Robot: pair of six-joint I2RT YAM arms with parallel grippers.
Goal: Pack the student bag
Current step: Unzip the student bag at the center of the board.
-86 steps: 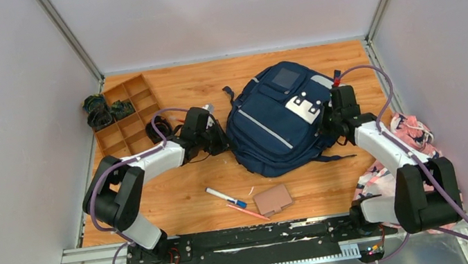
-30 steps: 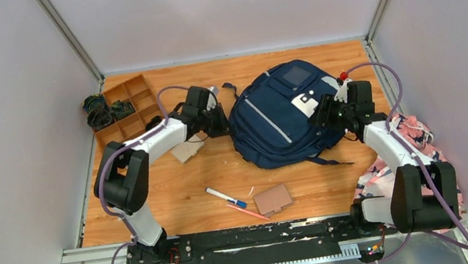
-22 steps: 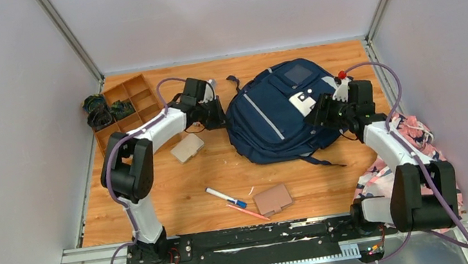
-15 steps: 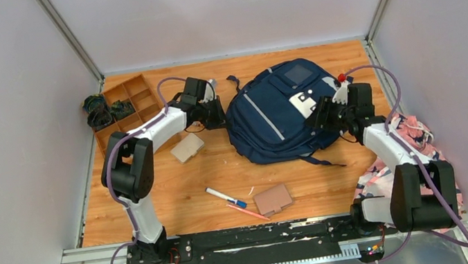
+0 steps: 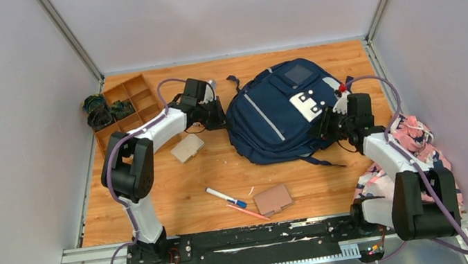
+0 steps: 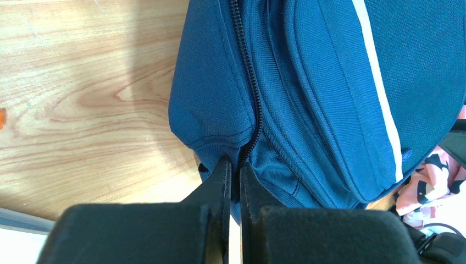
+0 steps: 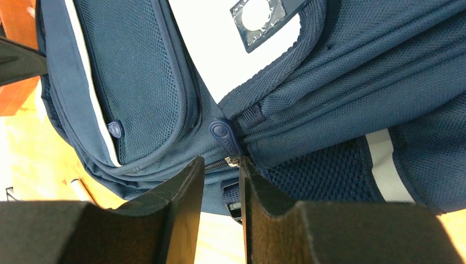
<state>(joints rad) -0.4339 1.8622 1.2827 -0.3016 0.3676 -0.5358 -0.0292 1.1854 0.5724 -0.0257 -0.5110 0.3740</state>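
Wooden table (image 5: 176, 183): student bag (image 5: 272, 123) between left claw (image 5: 220, 114), pinching it, and right claw (image 5: 323, 124).

Wooden table (image 5: 176, 183) lies beneath the left pincer (image 5: 221, 118) and right pincer (image 5: 323, 125); plain grey walls (image 5: 226, 7) rise beyond them, evenly lit.

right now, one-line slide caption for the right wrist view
Right tool, jaws parted, brackets the metal zipper slider on the navy blue fabric backpack

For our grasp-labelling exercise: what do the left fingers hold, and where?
The student bag, pinched by the left fingers at the end of its zipper.
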